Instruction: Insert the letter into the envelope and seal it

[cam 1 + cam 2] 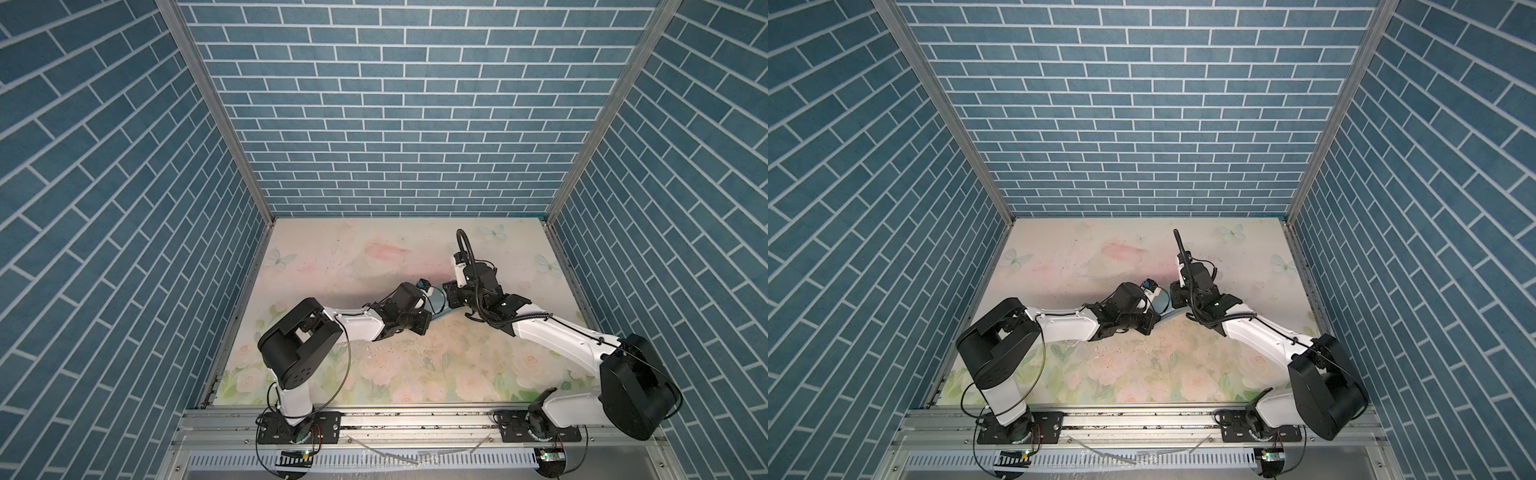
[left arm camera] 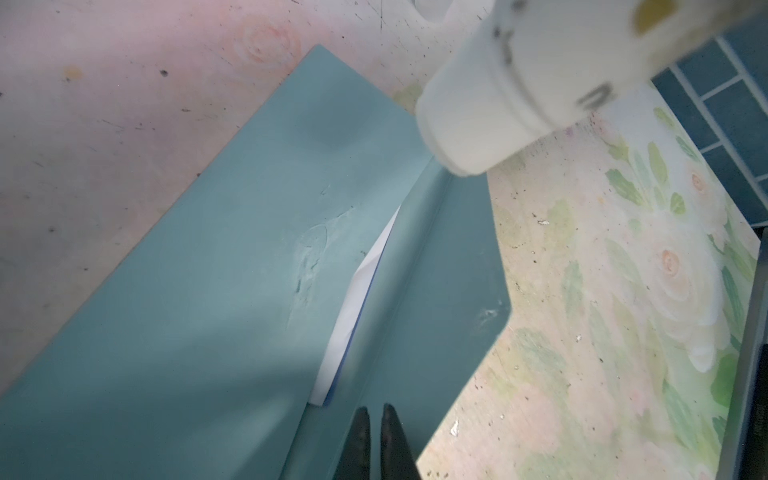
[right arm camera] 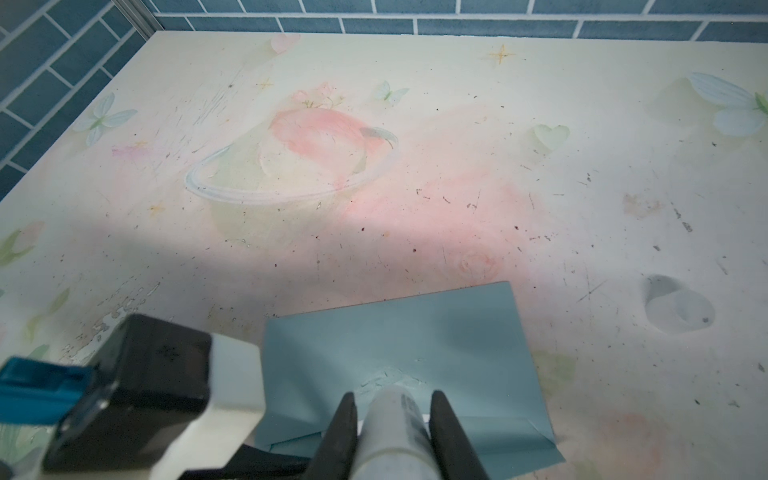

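Now the left gripper [image 2: 375, 413], clenched, sits over the envelope [image 2: 199, 291] flap, with the edge of the letter [image 2: 357, 299] peeking out just ahead. The right gripper [image 3: 393, 401] grasps a glue stick [image 3: 395, 428], open table [image 3: 457, 187] beyond.

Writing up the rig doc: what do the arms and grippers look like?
Both arms, left arm and right arm, have white link shells with bulky black joint housings. The left gripper and right gripper have slim, tapered black fingers. A ribbed black cable loops above the right wrist; thin wires trail the left arm.
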